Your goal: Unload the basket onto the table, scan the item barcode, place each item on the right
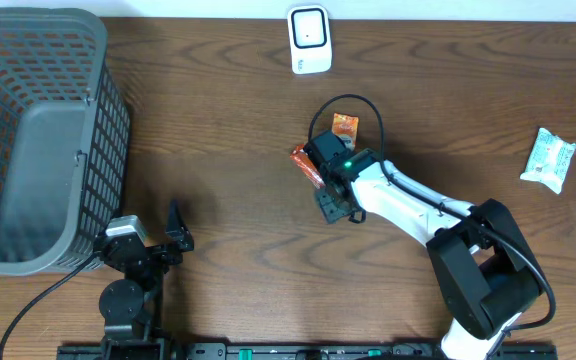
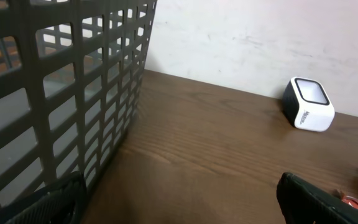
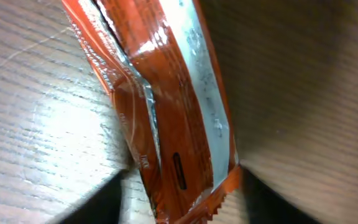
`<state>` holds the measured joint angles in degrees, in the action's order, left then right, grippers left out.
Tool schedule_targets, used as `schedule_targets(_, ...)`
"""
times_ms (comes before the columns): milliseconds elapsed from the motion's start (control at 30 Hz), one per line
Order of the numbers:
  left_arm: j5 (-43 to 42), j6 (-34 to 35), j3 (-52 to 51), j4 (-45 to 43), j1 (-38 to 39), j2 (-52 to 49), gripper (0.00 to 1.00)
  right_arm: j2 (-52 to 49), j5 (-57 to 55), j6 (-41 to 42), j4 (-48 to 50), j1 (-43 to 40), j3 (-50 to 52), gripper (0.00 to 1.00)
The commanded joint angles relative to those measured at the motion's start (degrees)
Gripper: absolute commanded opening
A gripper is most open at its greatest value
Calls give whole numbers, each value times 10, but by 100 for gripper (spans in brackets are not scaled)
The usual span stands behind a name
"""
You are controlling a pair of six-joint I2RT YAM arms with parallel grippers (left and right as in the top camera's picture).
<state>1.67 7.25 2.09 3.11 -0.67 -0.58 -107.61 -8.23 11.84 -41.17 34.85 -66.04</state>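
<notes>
Two fingers (image 3: 95, 208) astride orange packet (image 3: 173, 106)

mock shop checkout: scanner (image 1: 309, 39), basket (image 1: 109, 112), wooden table (image 1: 228, 150).

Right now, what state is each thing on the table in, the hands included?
Basket: upright, nothing visible inside.
Scanner: standing upright at the far edge, untouched.
White packet: lying flat, off to the right, untouched.
Orange packet: on the table, between the fingers of the right hand.
Right hand: around the orange packet, grip unclear.
Left hand: open, holding nothing.
</notes>
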Motion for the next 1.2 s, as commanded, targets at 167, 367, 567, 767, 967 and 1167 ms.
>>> schedule_targets(167, 3, -7, -19, 9, 1, 3, 98, 12, -177, 91, 4, -19, 0, 15)
schedule_targets(367, 3, -7, -19, 9, 1, 3, 98, 17, -201, 117, 3, -46, -20, 25)
schedule_targets(567, 3, -7, -19, 9, 1, 3, 98, 72, -55, 216, -67, -48, -76, 95)
schedule_targets(767, 3, -7, -19, 9, 1, 3, 98, 124, 80, 541, -97, -61, -82, 99)
schedule_targets(967, 3, -7, -19, 9, 1, 3, 98, 123, 23, 549, -71, -57, -80, 99)
schedule_targets(1167, 3, -7, -19, 9, 1, 3, 98, 98, 28, 772, -122, -61, -80, 98)
